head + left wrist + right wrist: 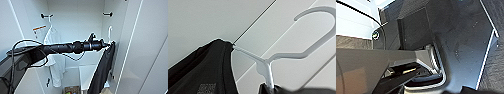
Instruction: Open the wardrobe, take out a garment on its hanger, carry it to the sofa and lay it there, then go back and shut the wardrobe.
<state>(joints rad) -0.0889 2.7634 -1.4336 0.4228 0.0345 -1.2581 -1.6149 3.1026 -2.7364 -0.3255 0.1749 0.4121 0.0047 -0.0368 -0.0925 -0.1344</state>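
Wardrobe [75, 22] stands open; the black garment [103, 68] hangs at its right side from the white hanger [109, 33]. My left gripper [108, 45] has its fingers pinching the hanger's neck. I judge I should lift straight, keeping the hook level, so the garment doesn't slide off.

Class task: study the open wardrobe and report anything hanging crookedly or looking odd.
The black T-shirt hangs lopsided: its white hanger is off the peg, tilted, gripped by the left gripper. The white shirt hangs normally.
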